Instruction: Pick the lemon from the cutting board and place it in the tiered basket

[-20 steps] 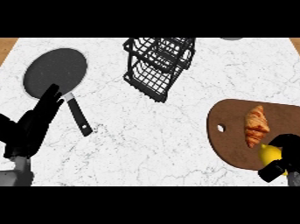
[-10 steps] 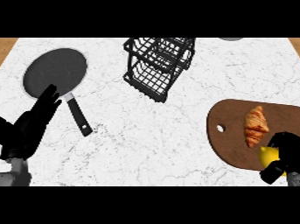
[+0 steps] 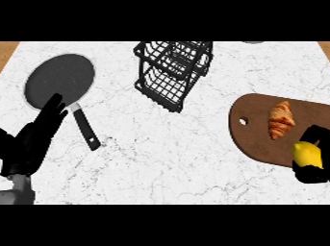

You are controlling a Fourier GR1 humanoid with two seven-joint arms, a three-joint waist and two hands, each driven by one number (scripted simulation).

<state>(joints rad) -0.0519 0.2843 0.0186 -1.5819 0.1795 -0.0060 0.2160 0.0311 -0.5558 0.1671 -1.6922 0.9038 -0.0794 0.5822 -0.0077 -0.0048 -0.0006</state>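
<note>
Fingers (image 3: 325, 139) of the right hand (image 3: 322, 161) curled around the lemon (image 3: 306, 154), black digits above and below it, yellow skin showing between them. Lemon at the near edge of the board (image 3: 256, 134), whether lifted off or touching the wood impossible to tell. Croissant (image 3: 281, 120) lying just beyond on the same board, untouched and close to the grasp. Grasp step apparently in hand: lemon enclosed, carry not yet made. Next, by judgement: lifting clear of the board without brushing the croissant, then travelling up and left across the counter (image 3: 196, 158) to the basket (image 3: 173, 72), well apart near the far edge, and lowering into one of its wire tiers before uncurling. Open tier mouths tilted toward the viewer, so an approach from above and the front likely needed. Left hand (image 3: 29, 141) resting open at the lower left, fingers straight and held together, tips just beside the handle of the pan (image 3: 61, 81).
</note>
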